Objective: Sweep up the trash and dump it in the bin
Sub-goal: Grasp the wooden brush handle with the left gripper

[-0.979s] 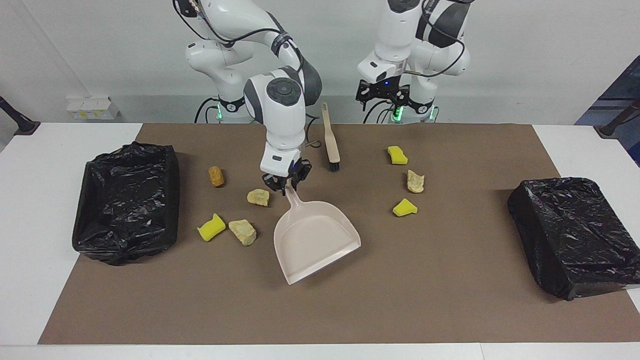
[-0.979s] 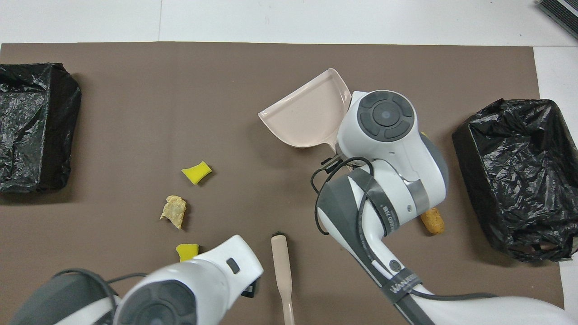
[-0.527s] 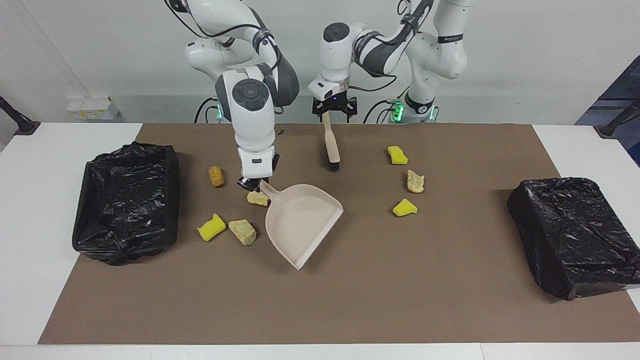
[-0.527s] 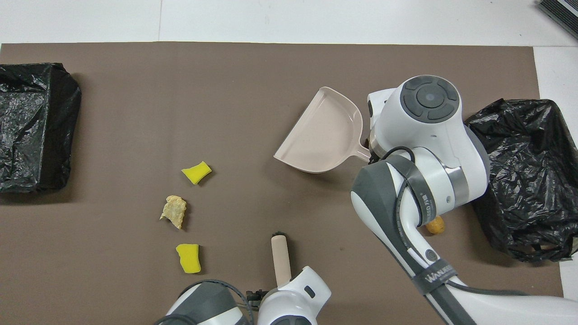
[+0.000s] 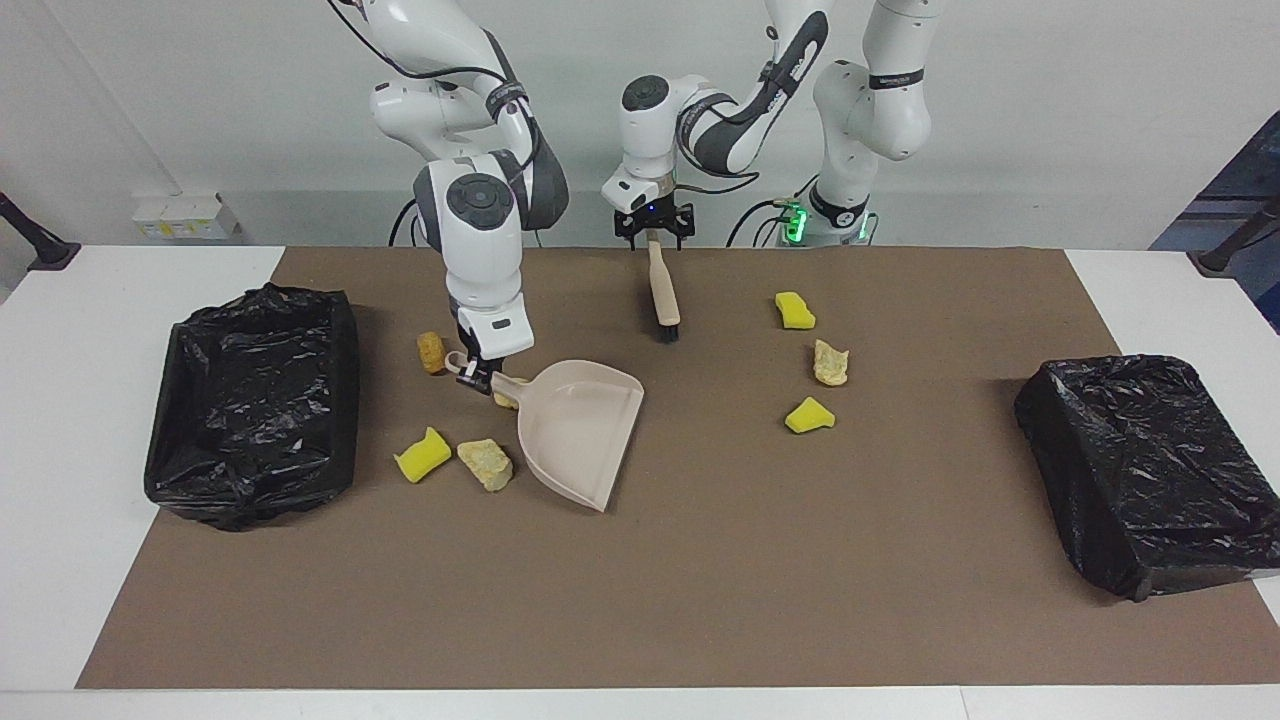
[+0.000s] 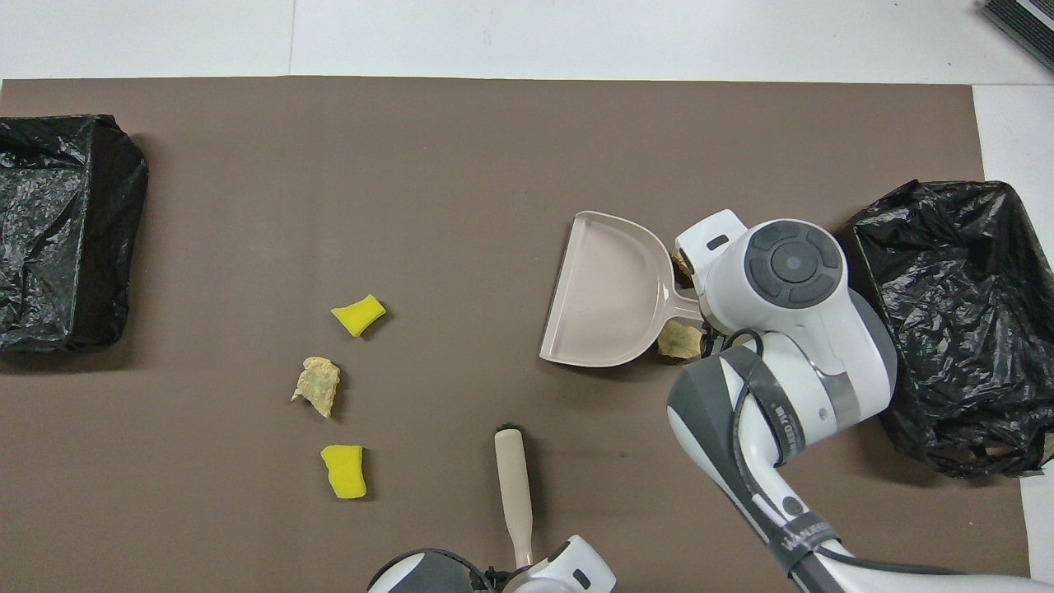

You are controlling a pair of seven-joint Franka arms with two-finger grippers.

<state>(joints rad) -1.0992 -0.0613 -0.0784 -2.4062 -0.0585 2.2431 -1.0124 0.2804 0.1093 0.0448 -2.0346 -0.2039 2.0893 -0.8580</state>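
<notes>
Seven scraps of trash lie around the dustpan (image 5: 575, 430): a brown lump (image 5: 431, 352) and a tan lump (image 5: 505, 400) by its handle, a yellow chunk (image 5: 422, 455) and tan lump (image 5: 486, 464) beside it toward the open bin (image 5: 250, 400), three more (image 5: 816, 362) toward the left arm's end. Since a second ago the right gripper (image 5: 478, 376), its jaws clenched on the handle, has swung the dustpan toward that bin, and the left gripper (image 5: 652, 232) has come down over the brush (image 5: 661, 290) handle, jaws spread. Only the facing view shows all seven scraps; overhead, the right arm (image 6: 790, 329) hides several, leaving the tan lump (image 6: 680, 339) visible by the handle.
</notes>
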